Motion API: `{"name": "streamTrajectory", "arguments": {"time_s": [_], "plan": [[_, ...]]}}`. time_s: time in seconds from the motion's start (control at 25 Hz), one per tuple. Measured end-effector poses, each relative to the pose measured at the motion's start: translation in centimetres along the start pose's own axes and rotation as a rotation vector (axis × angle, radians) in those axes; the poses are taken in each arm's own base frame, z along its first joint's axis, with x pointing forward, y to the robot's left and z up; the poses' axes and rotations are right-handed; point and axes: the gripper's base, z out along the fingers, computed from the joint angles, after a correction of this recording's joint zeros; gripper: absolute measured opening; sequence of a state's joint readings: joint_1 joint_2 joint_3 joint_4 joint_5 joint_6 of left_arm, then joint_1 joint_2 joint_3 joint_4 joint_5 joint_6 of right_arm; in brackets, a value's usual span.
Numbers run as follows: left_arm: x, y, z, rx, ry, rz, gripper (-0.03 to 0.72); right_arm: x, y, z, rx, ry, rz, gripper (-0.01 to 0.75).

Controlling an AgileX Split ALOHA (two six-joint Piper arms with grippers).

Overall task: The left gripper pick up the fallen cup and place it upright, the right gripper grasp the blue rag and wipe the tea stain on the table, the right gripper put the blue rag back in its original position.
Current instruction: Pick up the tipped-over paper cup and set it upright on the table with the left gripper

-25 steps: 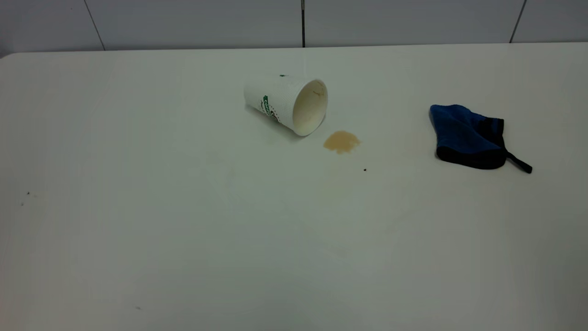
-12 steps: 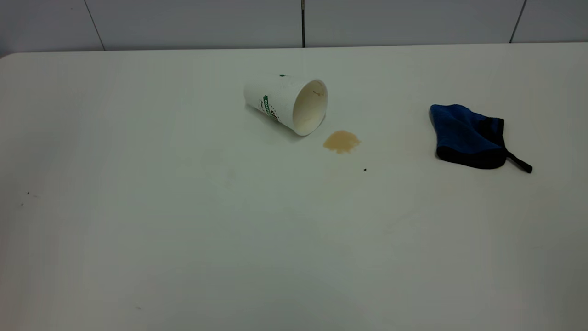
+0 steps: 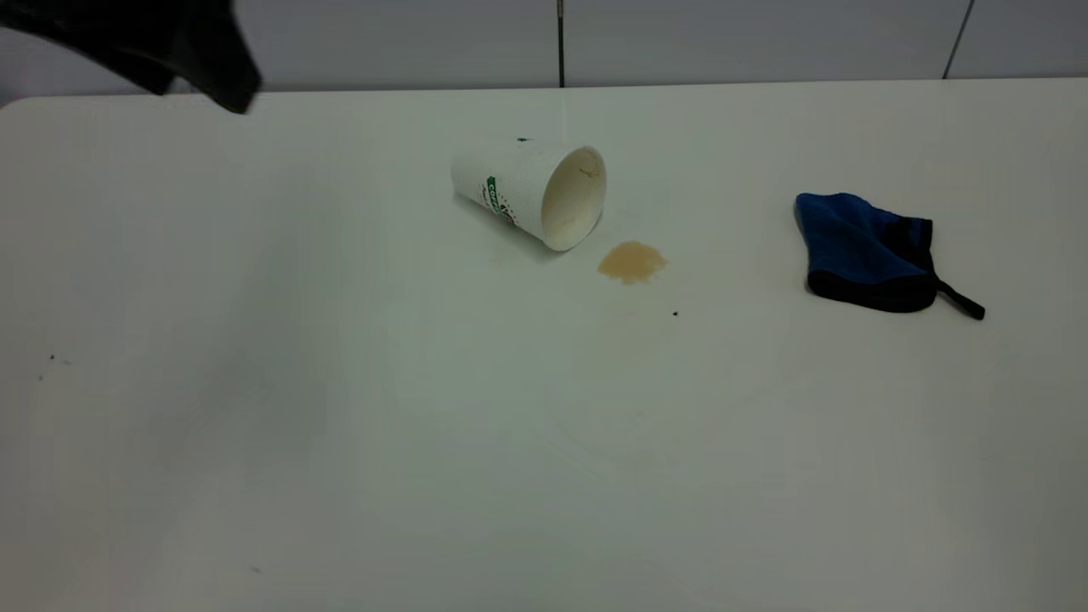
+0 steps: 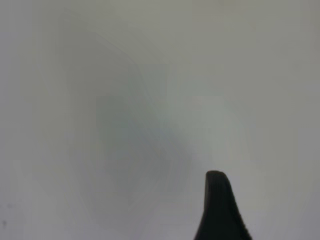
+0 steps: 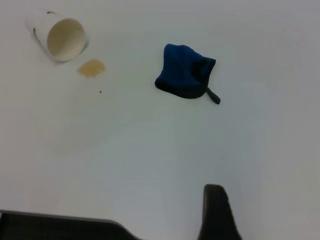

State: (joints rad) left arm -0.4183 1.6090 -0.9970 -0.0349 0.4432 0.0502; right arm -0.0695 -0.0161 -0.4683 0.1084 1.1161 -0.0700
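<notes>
The cup lies on its side at the back middle of the table, its mouth turned toward the front right. The tea stain is just off the rim. The blue rag lies crumpled at the right, strap toward the right. My left gripper shows as a dark shape high at the back left, well left of the cup; its wrist view shows only bare table. My right gripper hangs high over the table; its view shows the cup, the stain and the rag far off.
A tiny black speck lies in front of the stain. A grey tiled wall runs behind the table's back edge. A dark strip crosses one corner of the right wrist view.
The left arm's dark tip has come into the exterior view at the back left corner. The cup, the stain and the rag have not moved.
</notes>
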Motion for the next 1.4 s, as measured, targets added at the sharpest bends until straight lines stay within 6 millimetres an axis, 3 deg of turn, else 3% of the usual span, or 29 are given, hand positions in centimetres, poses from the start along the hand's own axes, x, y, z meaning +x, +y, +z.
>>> {"name": "streamTrajectory", "arguments": {"time_s": [0.4, 0.64, 1.08, 1.4], "plan": [[-6.3, -7.3, 8.5, 0.039, 0.064, 0.225, 0.526, 0.0, 0.0, 0.0, 0.0, 0.0, 0.0, 0.545], [-9.2, -9.8, 12.9, -0.096, 0.088, 0.309, 0.526, 0.0, 0.0, 0.0, 0.0, 0.0, 0.0, 0.545], [-11.4, -13.4, 19.0, -0.353, -0.018, 0.39, 0.526, 0.0, 0.0, 0.0, 0.0, 0.0, 0.0, 0.545], [-11.1, -13.6, 22.4, -0.473, -0.081, 0.419, 0.526, 0.0, 0.0, 0.0, 0.0, 0.0, 0.0, 0.545]]}}
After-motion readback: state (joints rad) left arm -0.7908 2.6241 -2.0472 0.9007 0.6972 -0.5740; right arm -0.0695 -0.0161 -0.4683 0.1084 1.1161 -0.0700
